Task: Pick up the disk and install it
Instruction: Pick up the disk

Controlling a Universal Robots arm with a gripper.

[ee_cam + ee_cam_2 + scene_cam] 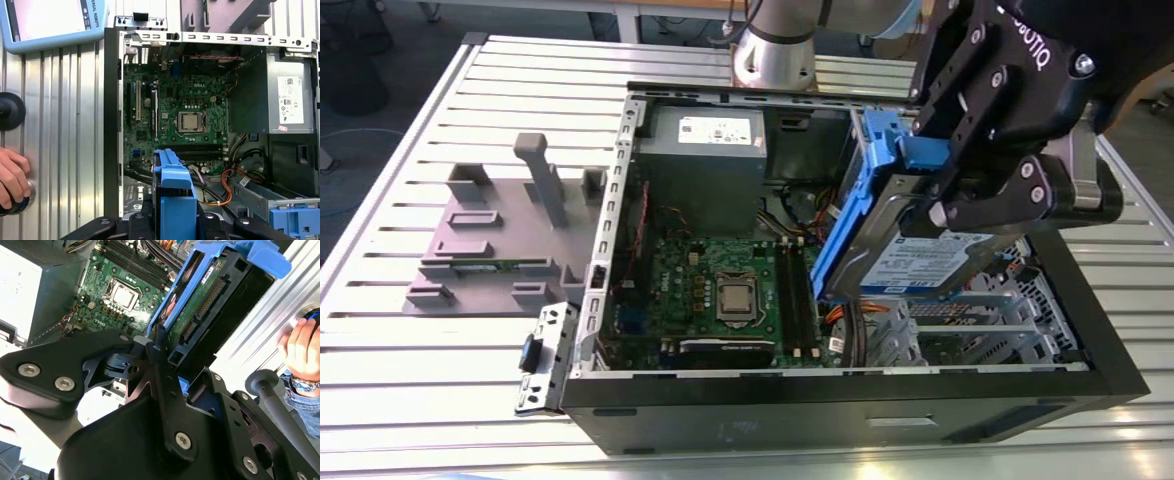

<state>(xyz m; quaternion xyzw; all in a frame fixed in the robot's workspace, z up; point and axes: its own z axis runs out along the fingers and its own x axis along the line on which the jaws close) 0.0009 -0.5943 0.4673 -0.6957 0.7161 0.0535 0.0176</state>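
Observation:
My gripper (937,196) is shut on the disk (923,266), a silver drive with a white-and-blue label in a blue plastic bracket (857,200). I hold it on edge, tilted, over the exterior view's right side of the open black computer case (854,402), above the drive cage. In the second wrist view the disk (200,305) shows its green circuit board and connector side, clamped between my black fingers (156,356). The bracket's blue end (173,196) rises between my fingers in the first wrist view, above the motherboard's edge.
Inside the case lie the green motherboard (720,282) and the grey power-supply box (707,160). A grey plastic stand (507,232) sits on the slatted table at the exterior view's left. A person's hand (12,179) rests on a knob beside the case, near a blue-framed tablet (50,22).

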